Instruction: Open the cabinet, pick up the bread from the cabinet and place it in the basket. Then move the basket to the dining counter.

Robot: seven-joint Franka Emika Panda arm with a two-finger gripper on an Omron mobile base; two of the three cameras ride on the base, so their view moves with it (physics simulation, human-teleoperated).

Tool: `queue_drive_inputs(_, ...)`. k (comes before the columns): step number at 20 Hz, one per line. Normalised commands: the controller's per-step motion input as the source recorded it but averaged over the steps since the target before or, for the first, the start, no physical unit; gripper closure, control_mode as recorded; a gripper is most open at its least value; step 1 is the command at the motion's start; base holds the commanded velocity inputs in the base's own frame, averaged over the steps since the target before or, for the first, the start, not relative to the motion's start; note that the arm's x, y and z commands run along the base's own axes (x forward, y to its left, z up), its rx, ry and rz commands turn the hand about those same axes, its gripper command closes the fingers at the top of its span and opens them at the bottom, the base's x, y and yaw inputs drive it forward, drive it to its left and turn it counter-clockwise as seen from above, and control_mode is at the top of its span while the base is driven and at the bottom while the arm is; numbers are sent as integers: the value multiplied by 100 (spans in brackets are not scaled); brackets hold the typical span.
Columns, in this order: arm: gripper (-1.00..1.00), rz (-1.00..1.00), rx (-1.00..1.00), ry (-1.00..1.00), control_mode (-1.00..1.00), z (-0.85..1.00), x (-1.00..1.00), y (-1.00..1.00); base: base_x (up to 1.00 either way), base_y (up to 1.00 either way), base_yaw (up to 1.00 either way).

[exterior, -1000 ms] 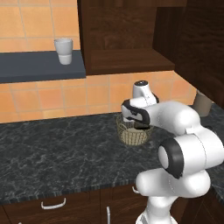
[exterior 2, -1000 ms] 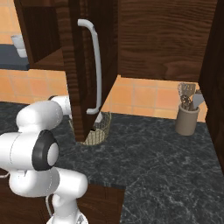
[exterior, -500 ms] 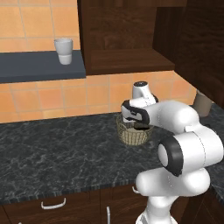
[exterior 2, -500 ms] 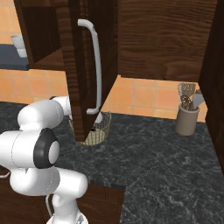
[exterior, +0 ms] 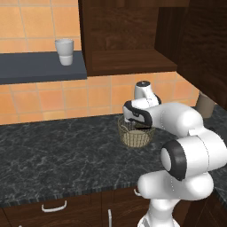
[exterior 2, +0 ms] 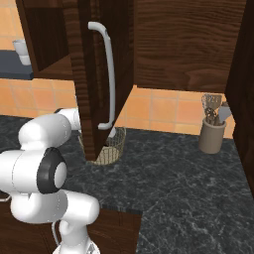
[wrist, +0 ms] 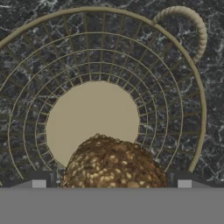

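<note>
The round tan wire basket stands on the black marbled counter below the cabinet. The cabinet door hangs open with its silver bar handle facing out. My gripper points straight down into the basket, jaws open and spread wide. In the hand view the bread, a brown seeded lump, lies between the fingertips over the basket's beige bottom. I cannot tell whether the pads touch it. The dining counter is out of view.
A white cup sits on a dark shelf at the left. A utensil holder stands at the right by the tiled wall. The open door hangs in front of the arm. Low cabinets with curved handles lie below.
</note>
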Motion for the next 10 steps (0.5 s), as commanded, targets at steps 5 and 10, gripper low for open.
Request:
queue_drive_inputs(5,-100,1,1,-22,-100,4,0,0,0,0,0)
queue_drive_inputs(10,-100,0,0,3,-100,10,7,0,0,0,0)
